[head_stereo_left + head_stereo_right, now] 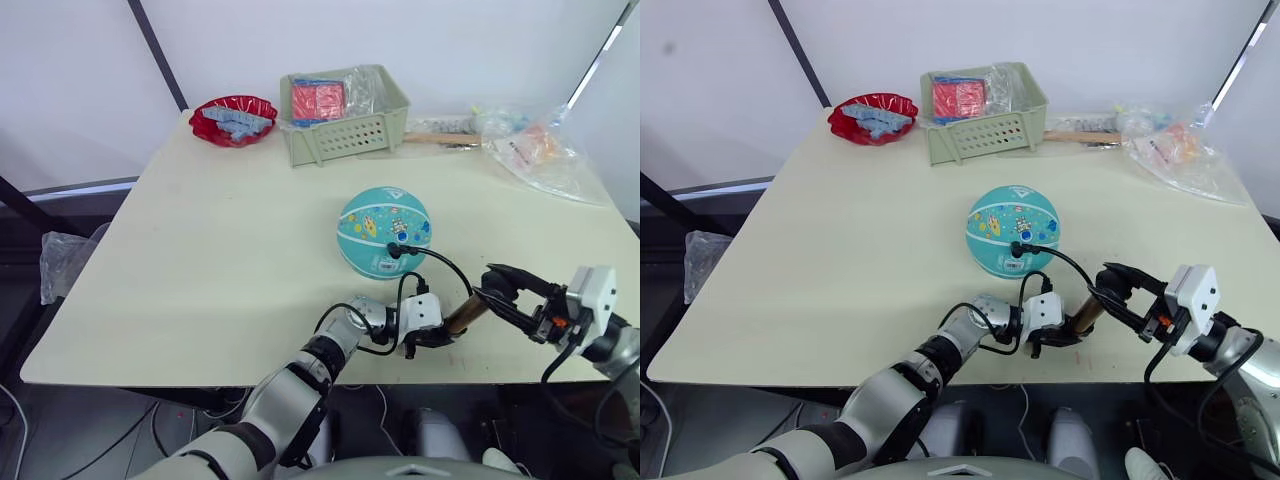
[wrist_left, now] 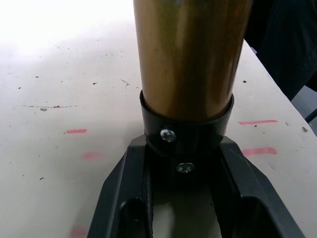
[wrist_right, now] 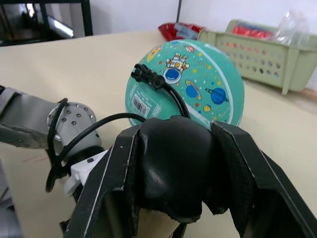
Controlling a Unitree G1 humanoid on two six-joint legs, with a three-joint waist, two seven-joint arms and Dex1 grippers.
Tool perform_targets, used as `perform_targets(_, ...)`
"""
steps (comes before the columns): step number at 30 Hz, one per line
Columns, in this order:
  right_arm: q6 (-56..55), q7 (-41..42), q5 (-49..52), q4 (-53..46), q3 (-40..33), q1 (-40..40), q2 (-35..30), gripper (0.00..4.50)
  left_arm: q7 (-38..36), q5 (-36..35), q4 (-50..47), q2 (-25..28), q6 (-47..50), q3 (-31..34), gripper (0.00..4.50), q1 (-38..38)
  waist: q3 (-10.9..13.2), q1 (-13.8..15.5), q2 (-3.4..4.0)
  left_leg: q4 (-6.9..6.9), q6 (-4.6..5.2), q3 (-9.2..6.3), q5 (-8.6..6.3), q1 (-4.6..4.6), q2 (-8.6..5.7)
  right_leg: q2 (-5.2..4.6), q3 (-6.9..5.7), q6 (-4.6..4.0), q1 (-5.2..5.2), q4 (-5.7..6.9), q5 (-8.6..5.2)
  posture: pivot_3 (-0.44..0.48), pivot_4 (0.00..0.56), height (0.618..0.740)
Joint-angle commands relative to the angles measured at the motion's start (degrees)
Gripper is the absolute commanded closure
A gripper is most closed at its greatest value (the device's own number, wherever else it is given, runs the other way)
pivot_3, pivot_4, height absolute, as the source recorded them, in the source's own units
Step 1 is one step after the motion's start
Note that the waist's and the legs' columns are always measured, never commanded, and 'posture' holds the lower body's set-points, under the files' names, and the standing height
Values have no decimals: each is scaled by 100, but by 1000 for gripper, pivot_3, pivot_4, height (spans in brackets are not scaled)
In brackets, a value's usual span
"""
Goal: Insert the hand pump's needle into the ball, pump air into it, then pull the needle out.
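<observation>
Looking down from the head camera, I see the ball [image 1: 384, 232] sitting near the middle of the counter [image 1: 200, 230], with the black fitting of the needle [image 1: 395, 251] plugged into its near side and the hose [image 1: 445, 265] looping back toward me. The pump [image 1: 462, 313] lies tilted near the counter's front edge, between my two grippers. My left gripper [image 1: 436, 336] has its fingers [image 2: 124, 193] closed around the black collar at the barrel's lower end; the left wrist camera shows the bronze barrel rising straight out of them. My right gripper [image 1: 492, 297] has its fingers [image 3: 106, 183] clamped on either side of the black handle, with the ball just beyond it. At the far edge stand a green basket [image 1: 345, 115], a red dish [image 1: 233, 120] and some plastic bags [image 1: 540, 150].
</observation>
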Motion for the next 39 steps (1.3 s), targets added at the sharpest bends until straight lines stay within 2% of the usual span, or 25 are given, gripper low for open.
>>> perform_targets(1, 429, -96, 851, -624, -689, -347, -352, 2854, -70, 232, 421, 141, 259, -173, 3466, 245, 16, 13, 19, 0, 0, 0, 0, -6, -2, -1, 0, 0, -4, -3, 0, 0, 150, 738)
perform_targets(9, 1549, -504, 2497, -681, -2119, -1361, -1369, 2854, -68, 247, 465, 101, 248, -190, 3466, 212, 87, 68, 14, 3, 0, 4, 0, -17, -9, -9, -1, 2, -12, -5, 1, 0, 150, 738)
perform_targets(17, 2047, -722, 3151, -579, -2523, -1957, -1838, 2854, -54, 250, 485, 95, 249, -189, 3466, 205, 97, 67, 8, 4, 0, 4, 0, -23, -10, -10, -1, 2, -15, -5, 1, 0, 150, 738)
perform_targets(23, 2036, -373, 2444, -750, -2107, -1282, -1484, 2854, -52, 240, 484, 102, 239, -198, 3466, 214, 85, 77, 0, 16, -1, -1, 3, -70, -16, -10, -3, 3, -53, -1, 4, 0, 150, 738)
perform_targets(29, 1621, -172, 1680, -872, -1174, -590, -780, 2854, -45, 240, 471, 112, 237, -189, 3466, 224, 57, 54, -11, 19, -1, -4, 2, -60, -14, -8, -3, 4, -49, 3, 4, 0, 150, 738)
perform_targets(31, 1425, -145, 1371, -802, -824, -398, -513, 2854, -44, 241, 471, 112, 239, -187, 3466, 223, 30, 59, -37, 18, -1, -5, 3, -54, -12, -4, -3, 3, -47, 7, 4, 0, 150, 738)
perform_targets(35, 925, 202, 566, -627, -134, 267, -248, 2854, -29, 239, 474, 112, 247, -174, 3466, 201, -4, 57, -41, 15, -1, -14, 2, -53, -3, 11, -8, 1, -45, 6, 2, 0, 150, 738)
perform_targets(39, 601, 251, 248, -444, 123, 505, -22, 2854, -19, 240, 481, 113, 249, -157, 3466, 182, -19, 54, -55, 13, -2, -14, 2, -39, 1, 14, -8, -1, -33, 6, 1, 0, 150, 738)
